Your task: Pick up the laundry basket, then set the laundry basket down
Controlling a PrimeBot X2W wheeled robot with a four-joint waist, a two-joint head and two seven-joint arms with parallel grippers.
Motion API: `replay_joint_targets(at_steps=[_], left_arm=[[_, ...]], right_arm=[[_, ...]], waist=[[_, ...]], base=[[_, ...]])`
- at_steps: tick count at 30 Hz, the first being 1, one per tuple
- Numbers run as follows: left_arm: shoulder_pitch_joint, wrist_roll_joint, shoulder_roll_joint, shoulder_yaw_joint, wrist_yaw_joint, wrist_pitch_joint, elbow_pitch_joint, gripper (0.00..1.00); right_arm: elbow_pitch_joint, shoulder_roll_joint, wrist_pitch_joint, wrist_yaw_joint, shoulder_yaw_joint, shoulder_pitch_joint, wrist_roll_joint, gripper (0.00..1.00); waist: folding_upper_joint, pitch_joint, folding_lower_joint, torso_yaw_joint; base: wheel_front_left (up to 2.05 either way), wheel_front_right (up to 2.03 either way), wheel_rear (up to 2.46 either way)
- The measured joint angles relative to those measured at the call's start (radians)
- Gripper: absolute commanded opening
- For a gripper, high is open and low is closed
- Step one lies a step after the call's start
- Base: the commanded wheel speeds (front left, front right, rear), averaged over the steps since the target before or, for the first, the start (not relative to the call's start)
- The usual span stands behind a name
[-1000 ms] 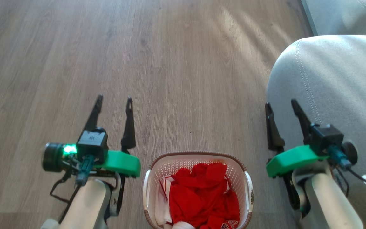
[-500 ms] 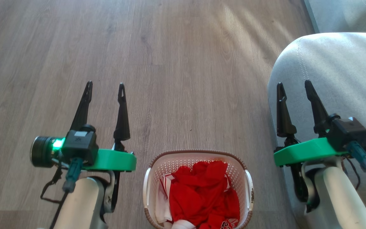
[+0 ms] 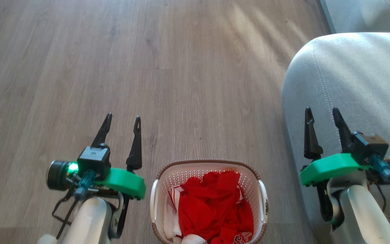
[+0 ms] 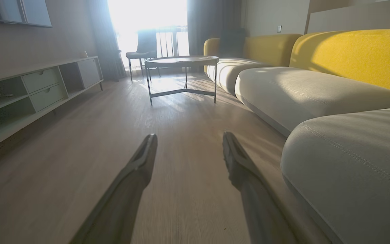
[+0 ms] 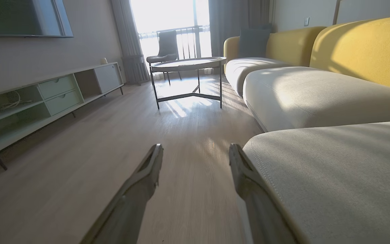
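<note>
The laundry basket [image 3: 208,167], white perforated plastic with a brown rim and white side handles, stands on the wood floor at the bottom centre of the head view, holding red and white clothes [image 3: 215,210]. My left gripper [image 3: 123,118] hovers open to the basket's left, fingers pointing away from me, nothing between them. My right gripper [image 3: 321,111] hovers open to the basket's right, in front of the sofa cushion, also empty. Both wrist views look along open fingers, the left gripper [image 4: 189,136] and the right gripper [image 5: 196,147], over bare floor.
A grey sofa cushion [image 3: 357,84] bulges close on the right, beside my right arm. Farther down the room stand a round coffee table [image 4: 181,62], a chair [image 5: 163,51] by the window, a low TV cabinet [image 4: 29,91] on the left, and yellow sofa backs [image 4: 357,54].
Both grippers rose up the head view half a second ago, then dropped back toward me. They stayed open. The basket has kept its place.
</note>
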Motion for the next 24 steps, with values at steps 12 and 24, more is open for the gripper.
replay_joint_targets(at_steps=[12,24], left_arm=[[0.021,-0.034,-0.002,0.007,-0.001,0.000,0.070,1.00],[0.046,-0.069,-0.003,0.012,-0.001,0.000,0.090,1.00]], right_arm=[[0.081,0.001,0.000,0.000,0.007,0.021,0.000,1.00],[0.113,0.001,0.000,0.000,0.032,0.020,-0.009,1.00]], waist=[[0.0000,0.007,0.0000,-0.019],[0.0000,-0.013,0.0000,-0.027]], base=[[0.00,0.00,0.00],[0.00,0.00,0.00]])
